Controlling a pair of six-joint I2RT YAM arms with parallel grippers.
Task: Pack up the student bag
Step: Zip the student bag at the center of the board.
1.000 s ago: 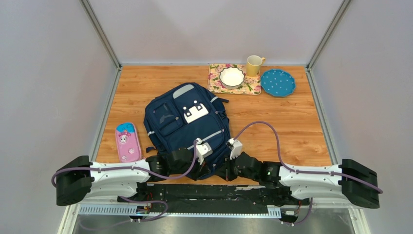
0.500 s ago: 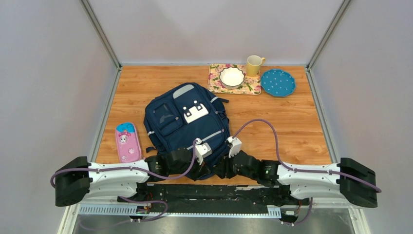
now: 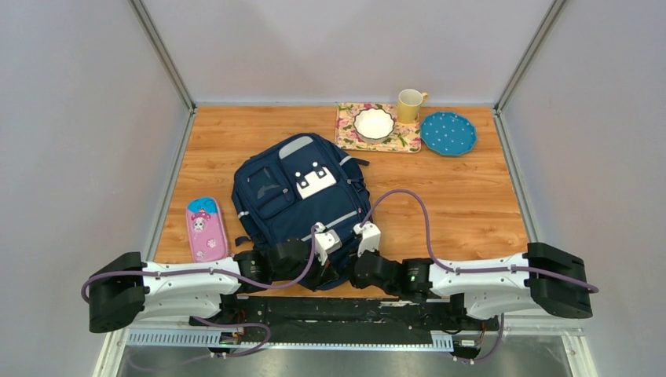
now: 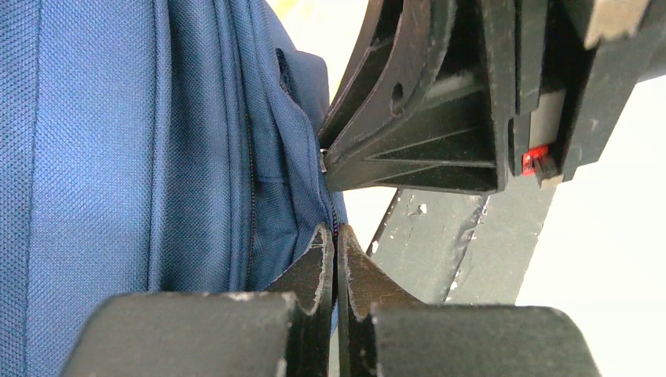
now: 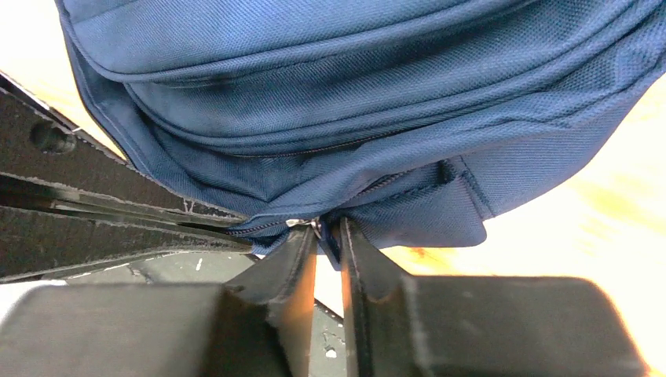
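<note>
2 grippers: left gripper (image 4: 336,236) and right gripper (image 5: 328,232) meet tip to tip at the near end of the student bag (image 3: 302,196).
bag place: student bag lies flat on the table (image 3: 471,196), left of centre, front pockets up, its near end at the arms.
left gripper grip: closed tight, tips nipping a thin fold of blue fabric by the zip seam.
right gripper grip: a narrow slit between the fingers; a bit of blue fabric sits at the tips, with the metal zip pull (image 5: 314,226) just beside the left finger; cannot tell whether the fabric is pinched.
change over 1 second: the right arm has slid left, its wrist now closer to the left one, and its cable loop has shifted with it.
unchanged: left arm, bag and pink pencil case (image 3: 206,228), which lies left of the bag.
far right: white bowl (image 3: 374,123) on floral mat (image 3: 345,133), yellow mug (image 3: 409,104), blue dotted plate (image 3: 448,133).
</note>
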